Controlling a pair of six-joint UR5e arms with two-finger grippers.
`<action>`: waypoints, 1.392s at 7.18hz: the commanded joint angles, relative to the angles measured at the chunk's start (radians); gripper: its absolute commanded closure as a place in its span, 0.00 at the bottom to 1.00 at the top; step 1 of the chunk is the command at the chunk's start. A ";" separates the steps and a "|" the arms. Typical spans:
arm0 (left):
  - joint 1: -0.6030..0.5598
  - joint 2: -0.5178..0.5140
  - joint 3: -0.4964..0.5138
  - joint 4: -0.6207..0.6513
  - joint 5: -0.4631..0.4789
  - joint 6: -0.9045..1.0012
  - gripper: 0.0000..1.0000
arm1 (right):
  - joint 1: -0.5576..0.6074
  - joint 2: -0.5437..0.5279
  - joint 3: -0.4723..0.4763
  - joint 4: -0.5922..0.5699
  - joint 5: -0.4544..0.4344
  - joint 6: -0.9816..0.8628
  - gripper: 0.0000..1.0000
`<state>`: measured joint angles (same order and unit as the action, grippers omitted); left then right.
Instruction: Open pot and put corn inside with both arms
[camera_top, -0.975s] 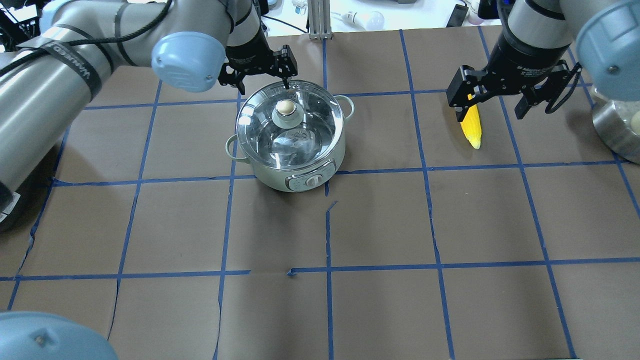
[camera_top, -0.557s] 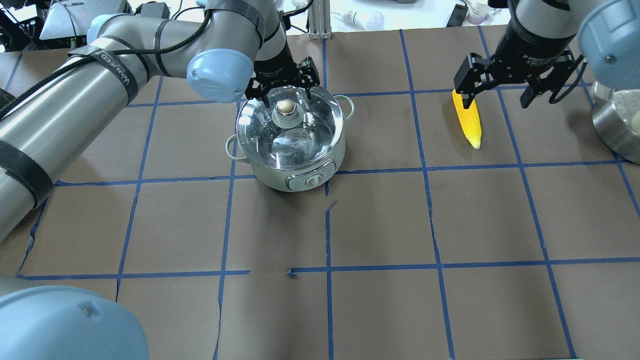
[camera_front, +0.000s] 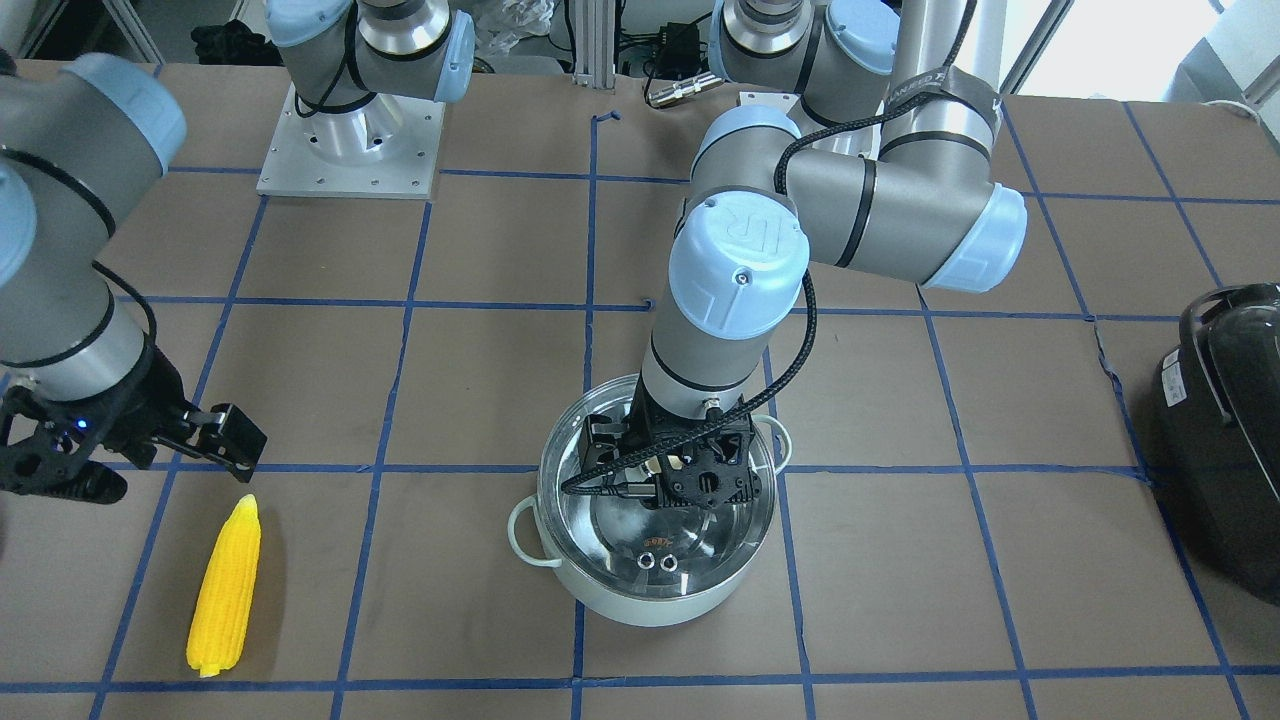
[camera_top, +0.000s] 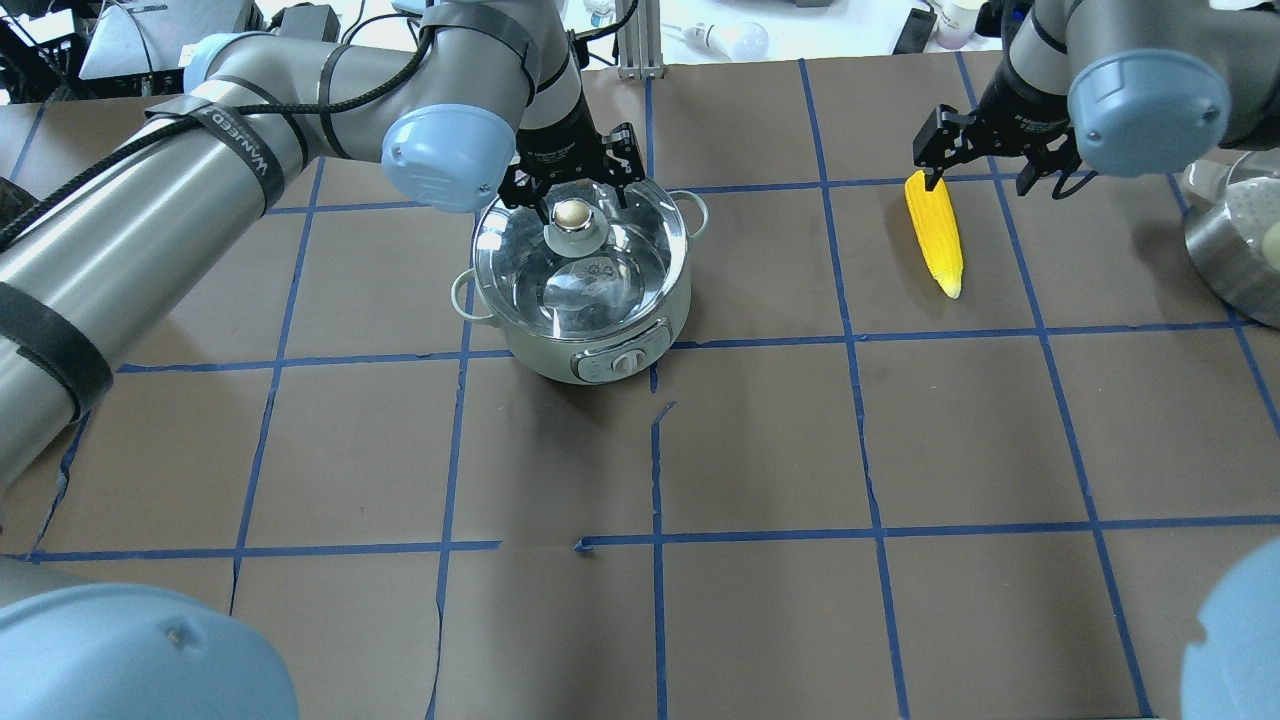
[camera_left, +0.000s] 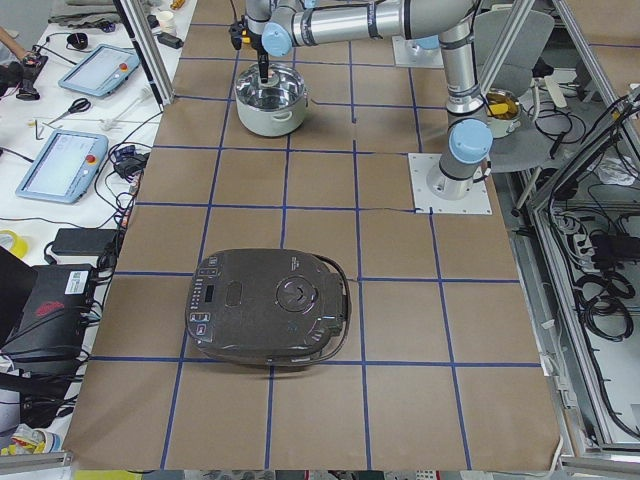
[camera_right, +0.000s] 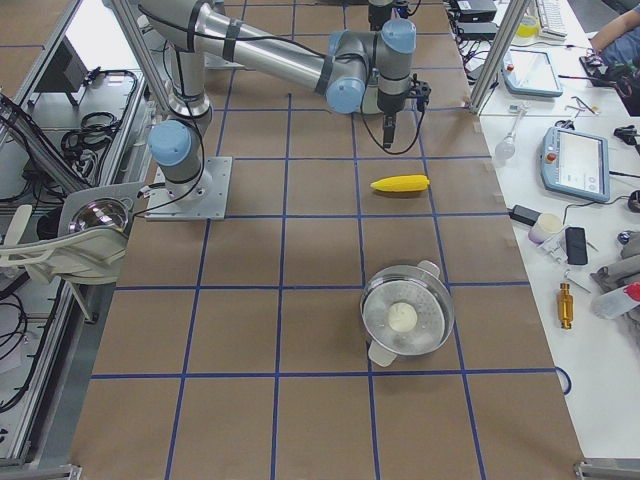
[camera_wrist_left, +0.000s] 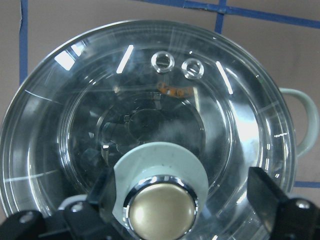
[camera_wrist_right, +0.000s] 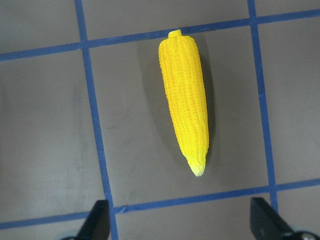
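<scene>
Brass knob (camera_top: 572, 212) sits between left tool's (camera_top: 576, 200) spread fingers; wrist (camera_front: 700, 370) hides it frontally.

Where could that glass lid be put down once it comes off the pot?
Bare brown paper lies between the pot and the corn, and across the taped squares on the robot's side of both. It is crowded over the lid, where the open left gripper straddles the knob, and at the corn, where the right gripper hovers.

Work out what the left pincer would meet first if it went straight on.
Probably the brass-coloured round knob on the glass lid of the pale mint-green pot: the open left pincer aims at it; gap unclear.
</scene>
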<state>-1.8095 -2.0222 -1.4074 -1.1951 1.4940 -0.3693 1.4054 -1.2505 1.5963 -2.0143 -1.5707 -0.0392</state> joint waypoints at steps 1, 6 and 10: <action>-0.004 0.011 -0.001 -0.029 0.003 0.004 0.24 | -0.002 0.119 0.001 -0.140 0.001 -0.011 0.00; -0.002 0.002 -0.007 -0.029 0.052 0.021 0.79 | -0.003 0.256 0.001 -0.251 -0.018 -0.070 0.00; 0.009 0.042 0.025 -0.032 0.041 0.027 1.00 | -0.003 0.286 0.001 -0.288 -0.054 -0.070 0.01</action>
<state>-1.8072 -1.9972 -1.3954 -1.2246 1.5374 -0.3424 1.4021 -0.9732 1.5974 -2.2920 -1.6124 -0.1098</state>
